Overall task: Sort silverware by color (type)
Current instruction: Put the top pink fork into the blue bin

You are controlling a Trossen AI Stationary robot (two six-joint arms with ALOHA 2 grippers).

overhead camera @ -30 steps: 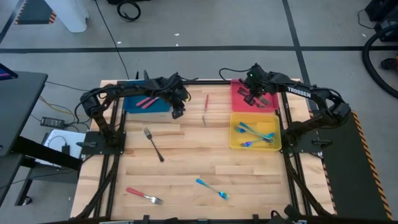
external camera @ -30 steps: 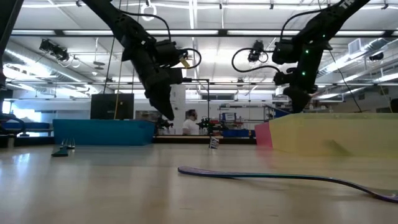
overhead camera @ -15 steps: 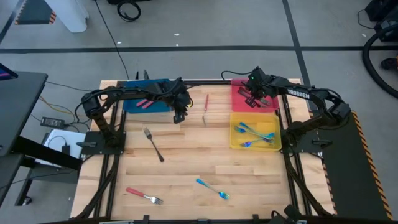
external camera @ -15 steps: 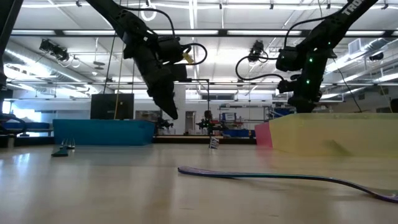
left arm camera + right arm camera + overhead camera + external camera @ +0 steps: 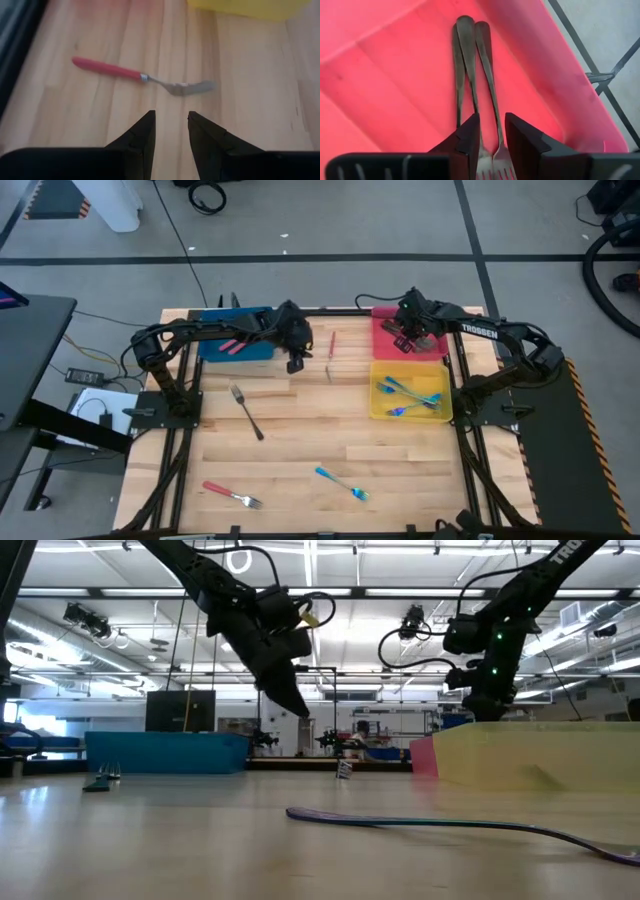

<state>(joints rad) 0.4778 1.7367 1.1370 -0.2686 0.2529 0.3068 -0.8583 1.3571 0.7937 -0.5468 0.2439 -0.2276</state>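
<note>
My left gripper (image 5: 297,364) hangs open above the table's far middle. A red-handled fork (image 5: 331,345) lies flat on the wood just to its right; in the left wrist view that fork (image 5: 142,77) lies ahead of my fingers (image 5: 171,120), untouched. My right gripper (image 5: 404,342) hovers open over the red tray (image 5: 385,325). Three dark metal forks (image 5: 470,65) lie side by side on the tray's floor below my fingertips (image 5: 491,122). On the table also lie a dark fork (image 5: 246,410), a red-handled fork (image 5: 230,495) and a blue-handled fork (image 5: 342,483).
The blue tray (image 5: 215,332) at the far left holds pink-handled forks (image 5: 236,345). The yellow tray (image 5: 374,390), in front of the red one, holds blue-handled forks (image 5: 405,392). Bare wood fills the table's middle. The arms' black frames run along both side edges.
My left gripper has moved from beside the blue tray toward the table's right, closing on the red-handled fork at the far middle, and has risen a little. The forks and trays have stayed where they were.
</note>
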